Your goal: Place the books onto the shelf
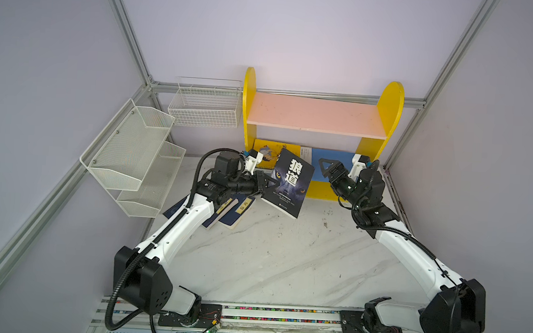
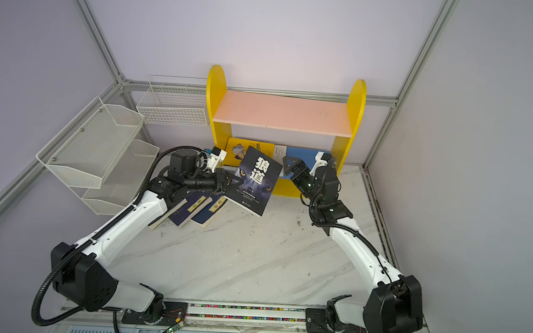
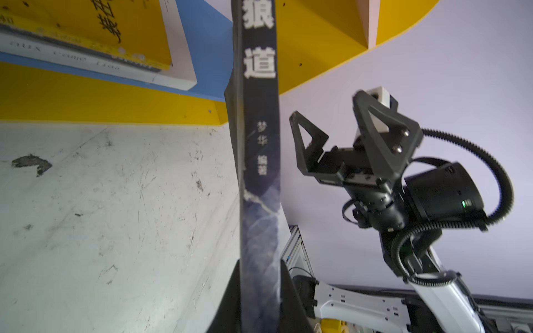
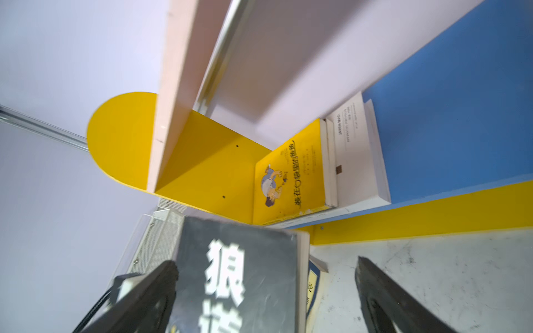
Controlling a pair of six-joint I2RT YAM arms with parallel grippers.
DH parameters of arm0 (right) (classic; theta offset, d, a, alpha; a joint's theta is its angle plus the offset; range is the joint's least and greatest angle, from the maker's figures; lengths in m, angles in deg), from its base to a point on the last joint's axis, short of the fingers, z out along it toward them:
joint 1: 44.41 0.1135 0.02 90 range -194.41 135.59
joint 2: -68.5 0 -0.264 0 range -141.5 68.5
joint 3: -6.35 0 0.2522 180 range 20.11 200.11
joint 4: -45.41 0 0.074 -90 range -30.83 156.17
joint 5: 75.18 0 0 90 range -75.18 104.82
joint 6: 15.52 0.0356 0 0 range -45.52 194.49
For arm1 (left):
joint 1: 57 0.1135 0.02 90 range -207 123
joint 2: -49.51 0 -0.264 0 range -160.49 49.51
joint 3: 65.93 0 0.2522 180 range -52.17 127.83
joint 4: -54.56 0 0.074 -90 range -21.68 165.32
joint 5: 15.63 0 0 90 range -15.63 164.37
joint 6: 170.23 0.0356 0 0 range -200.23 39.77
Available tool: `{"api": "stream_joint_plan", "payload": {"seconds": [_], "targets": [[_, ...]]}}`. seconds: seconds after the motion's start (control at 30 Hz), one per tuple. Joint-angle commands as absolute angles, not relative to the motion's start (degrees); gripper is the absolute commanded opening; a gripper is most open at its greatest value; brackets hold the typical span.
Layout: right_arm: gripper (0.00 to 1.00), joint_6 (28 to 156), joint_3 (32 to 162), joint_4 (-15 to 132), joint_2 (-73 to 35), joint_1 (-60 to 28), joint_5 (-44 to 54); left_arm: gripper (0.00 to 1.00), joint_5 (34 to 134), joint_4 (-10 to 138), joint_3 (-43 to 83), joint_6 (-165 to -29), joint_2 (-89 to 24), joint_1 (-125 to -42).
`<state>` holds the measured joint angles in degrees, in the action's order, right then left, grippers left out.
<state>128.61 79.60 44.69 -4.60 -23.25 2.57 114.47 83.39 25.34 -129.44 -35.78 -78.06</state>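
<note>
Black book (image 1: 291,183) in left gripper (image 1: 268,185), right gripper (image 1: 330,171) just beside

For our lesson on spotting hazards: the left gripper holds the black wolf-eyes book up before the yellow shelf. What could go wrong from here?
1. The left gripper pinches the wolf-eyes book only at its spine edge, tilted in the air; it could sag or slip.
2. The open right gripper stands before the blue lower board; the book might strike it.
</note>
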Motion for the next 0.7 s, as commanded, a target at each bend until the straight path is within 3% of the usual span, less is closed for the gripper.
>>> {"api": "stream_joint_plan", "payload": {"seconds": [0.0, 0.3, 0.67], "targets": [[0.97, 134.85, 75.08, 36.42, -3.6, -23.15, 0.09, 0.0, 109.97, 67.78, 33.02, -139.45, -37.43, -77.92], [0.93, 141.67, 67.91, 24.12, -4.63, -21.15, -4.65, 0.0, 96.62, 59.83, 34.84, -147.34, -41.19, -78.5], [0.94, 152.28, 67.06, 2.95, -17.14, -16.18, -7.67, 0.0, 84.56, 54.02, 32.8, -148.94, -41.78, -82.04]]}}
